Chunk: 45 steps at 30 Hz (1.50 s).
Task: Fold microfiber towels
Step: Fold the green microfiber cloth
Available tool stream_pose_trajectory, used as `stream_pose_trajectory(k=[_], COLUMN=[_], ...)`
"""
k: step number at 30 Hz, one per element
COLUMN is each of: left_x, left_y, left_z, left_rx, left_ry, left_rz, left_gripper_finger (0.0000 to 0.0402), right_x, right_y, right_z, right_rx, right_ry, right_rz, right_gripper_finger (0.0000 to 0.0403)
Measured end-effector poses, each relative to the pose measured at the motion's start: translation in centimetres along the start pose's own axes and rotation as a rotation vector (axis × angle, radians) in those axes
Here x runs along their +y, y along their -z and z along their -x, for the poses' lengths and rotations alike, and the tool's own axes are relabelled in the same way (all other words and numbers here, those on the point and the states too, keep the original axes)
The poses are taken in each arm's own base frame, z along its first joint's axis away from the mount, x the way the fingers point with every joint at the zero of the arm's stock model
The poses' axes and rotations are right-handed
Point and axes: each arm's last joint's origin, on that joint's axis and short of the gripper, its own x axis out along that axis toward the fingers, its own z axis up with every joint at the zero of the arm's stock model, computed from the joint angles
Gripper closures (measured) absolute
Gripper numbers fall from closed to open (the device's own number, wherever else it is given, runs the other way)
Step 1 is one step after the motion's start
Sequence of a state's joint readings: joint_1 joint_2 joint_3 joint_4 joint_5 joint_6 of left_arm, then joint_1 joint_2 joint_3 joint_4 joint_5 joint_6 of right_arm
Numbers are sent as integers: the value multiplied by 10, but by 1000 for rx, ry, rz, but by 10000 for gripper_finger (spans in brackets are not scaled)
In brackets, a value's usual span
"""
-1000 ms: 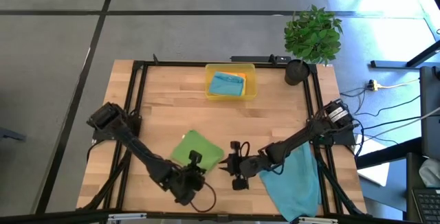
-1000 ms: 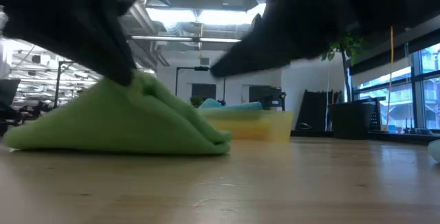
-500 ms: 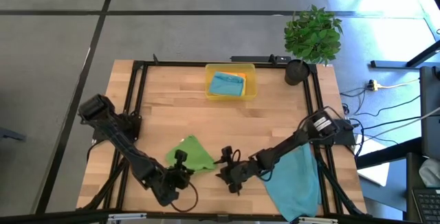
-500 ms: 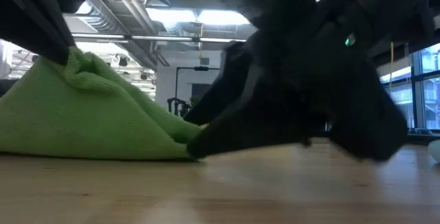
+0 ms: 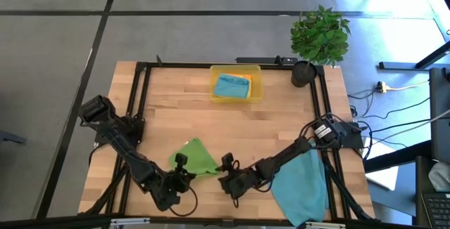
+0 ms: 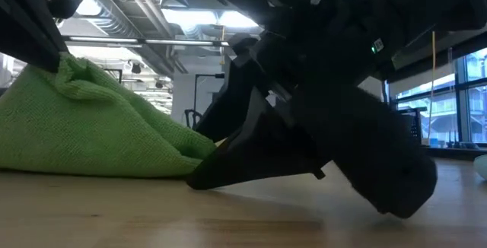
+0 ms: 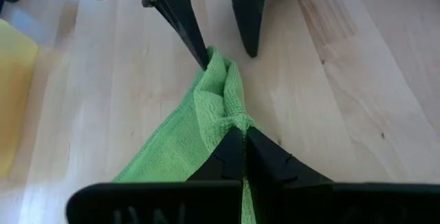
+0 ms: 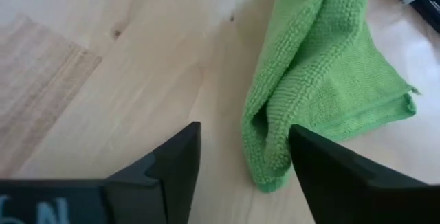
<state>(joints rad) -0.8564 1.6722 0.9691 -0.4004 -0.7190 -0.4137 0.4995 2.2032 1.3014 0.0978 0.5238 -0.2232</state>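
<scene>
At the desk's (image 5: pixel 281 116) near edge, the left gripper (image 5: pixel 180 175) pinches the bunched green towel (image 5: pixel 195 157); the right gripper (image 5: pixel 226 173), fingers spread and empty, straddles its folded corner. A teal towel (image 5: pixel 301 189) overhangs the near right corner; bare wood lies beyond.

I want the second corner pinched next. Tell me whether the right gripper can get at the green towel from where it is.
Probably yes. The right gripper is open, with the folded edge of the green towel just ahead of its fingers and only bare table between. The left gripper holds the towel's other end, clear of that path.
</scene>
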Motion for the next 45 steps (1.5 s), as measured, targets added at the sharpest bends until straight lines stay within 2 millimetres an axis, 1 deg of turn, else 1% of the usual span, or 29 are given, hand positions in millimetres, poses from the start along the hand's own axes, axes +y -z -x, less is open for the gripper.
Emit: stream_pose_trajectory(k=[6,13,17,22,24,29,33,39,42,45], left_x=[-2,-2,-2,-2,-2,6,16,45,60,71], left_y=[-2,-3,-3,-3,-2,1,-3,-16,-25,-32], left_z=[4,4,4,4,4,0,-9,-33,-44,-53], left_rx=[-27,-32,-35,-35,-28,4,15,29,11,-15], left_ry=[15,15,15,14,8,-60,-102,-144,-142,-110], left_rz=[10,14,16,-1,-18,-55,-103,-153,-183,-203], left_gripper_finger=[401,401,401,401,401,401,401,401,401,401], right_x=[-1,-3,-3,-3,-3,-7,-17,-40,-46,-44], right_y=[2,4,4,4,4,5,10,12,15,18], right_z=[-1,-2,-2,-2,-2,2,15,41,53,63], right_rx=[18,33,33,25,27,76,179,289,333,361], right_ry=[33,49,48,47,54,143,222,311,340,373], right_rz=[18,22,24,23,23,-20,0,-58,-100,-151], right_gripper_finger=[216,248,292,372,391,396,398,400,401,401])
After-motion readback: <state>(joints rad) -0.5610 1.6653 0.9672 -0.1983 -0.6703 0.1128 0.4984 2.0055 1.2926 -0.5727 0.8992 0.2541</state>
